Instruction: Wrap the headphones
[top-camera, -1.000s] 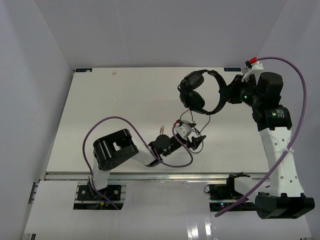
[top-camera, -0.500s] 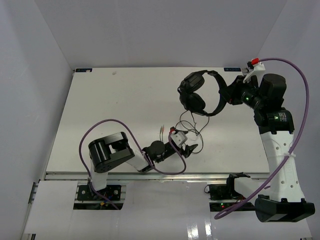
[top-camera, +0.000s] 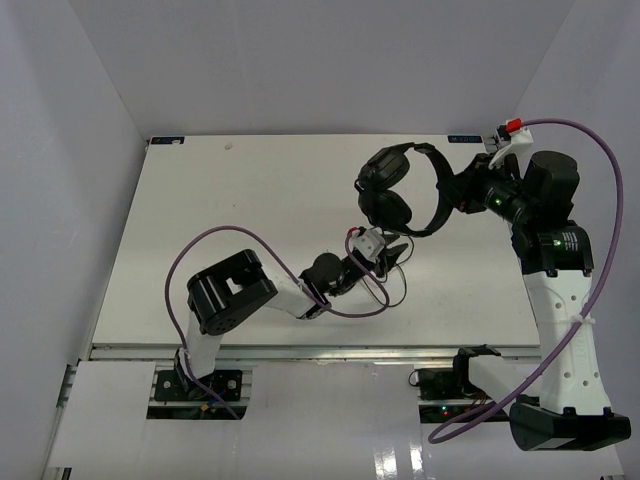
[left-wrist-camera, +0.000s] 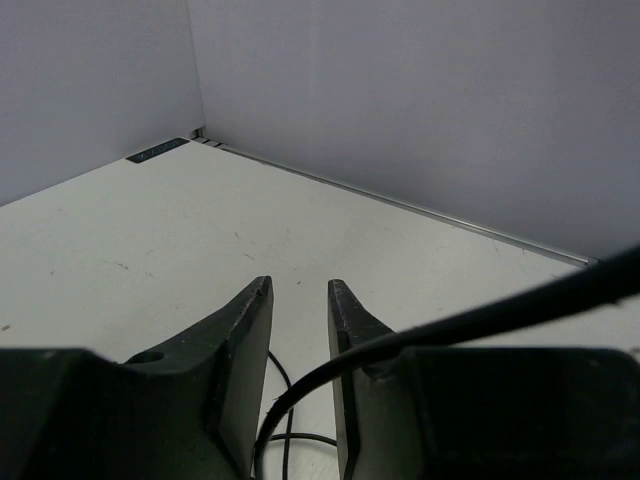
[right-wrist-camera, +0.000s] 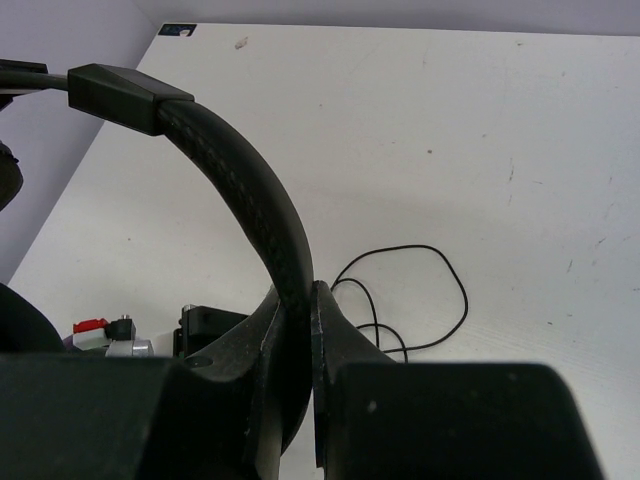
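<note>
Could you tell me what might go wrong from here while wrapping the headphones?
The right tool pinches only the narrow headband, so the headphones could swing or slip out.
The cord crosses the open left tool unclamped and may slide free.
Slack cord loops on the table could tangle during winding.

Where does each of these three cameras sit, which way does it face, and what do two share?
Top external: above and behind the arms, facing down onto the table; the left arm and right arm show whole, bases at bottom.
Left wrist: on the left arm, facing along its jaws, which stand apart, across the table to the wall corner.
Right wrist: on the right arm, facing down past its jaws, clamped on the headband of the headphones.
Shared: both wrist views show the thin cord looped on the table.
</note>
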